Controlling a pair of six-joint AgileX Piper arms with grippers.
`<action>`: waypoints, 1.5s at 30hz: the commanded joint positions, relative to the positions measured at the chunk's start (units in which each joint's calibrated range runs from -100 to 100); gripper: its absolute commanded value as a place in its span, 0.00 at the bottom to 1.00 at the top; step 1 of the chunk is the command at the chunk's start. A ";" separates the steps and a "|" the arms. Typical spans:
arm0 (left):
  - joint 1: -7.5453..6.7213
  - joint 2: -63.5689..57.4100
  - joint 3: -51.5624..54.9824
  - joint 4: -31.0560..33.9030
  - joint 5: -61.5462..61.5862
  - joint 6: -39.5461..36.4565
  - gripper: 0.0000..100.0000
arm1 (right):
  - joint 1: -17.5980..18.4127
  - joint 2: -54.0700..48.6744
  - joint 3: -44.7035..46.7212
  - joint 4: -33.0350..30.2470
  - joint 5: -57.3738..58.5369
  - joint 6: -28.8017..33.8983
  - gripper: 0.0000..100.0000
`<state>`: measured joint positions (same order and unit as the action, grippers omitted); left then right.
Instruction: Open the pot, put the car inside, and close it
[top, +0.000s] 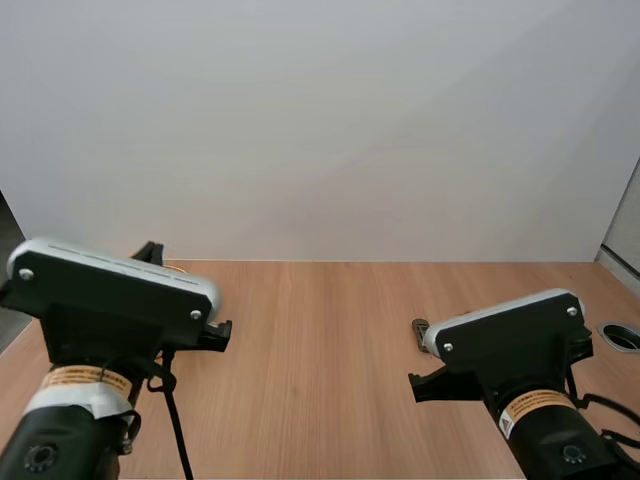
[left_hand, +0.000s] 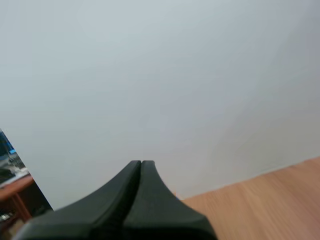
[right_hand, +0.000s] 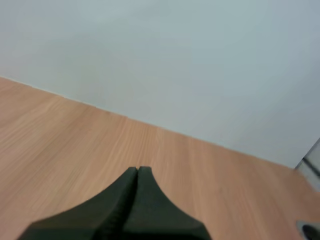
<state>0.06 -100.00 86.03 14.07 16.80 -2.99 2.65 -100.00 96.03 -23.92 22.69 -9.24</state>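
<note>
You have soft, even light over the high view. The white wall (top: 320, 120) is bright but free of glare, with a gentle grey gradient across it. The wooden table (top: 330, 330) is lit evenly in a warm tone, and the shadows on it are faint and diffuse. The pale caps on the left arm (top: 110, 275) and right arm (top: 505, 320) carry a mild sheen. In both wrist views the wall takes a cooler, bluish-grey cast. The closed jaws read as flat black shapes with a dull highlight along their upper edges. You cannot tell where the light comes from.
</note>
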 joint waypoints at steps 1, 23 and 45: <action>-0.01 0.00 -9.12 7.58 28.64 -4.46 0.00 | -0.01 0.00 -7.65 -17.91 12.50 0.11 0.00; 6.68 37.98 -27.08 10.36 31.73 -10.80 0.00 | 0.69 11.25 -25.78 3.14 29.38 -11.86 0.00; 7.20 71.33 -37.27 15.70 36.29 -8.83 0.88 | 0.69 11.25 -25.78 12.30 35.71 -13.54 0.00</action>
<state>7.23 -38.08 49.12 29.71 53.16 -11.83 3.29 -88.69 70.27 -11.78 57.92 -22.84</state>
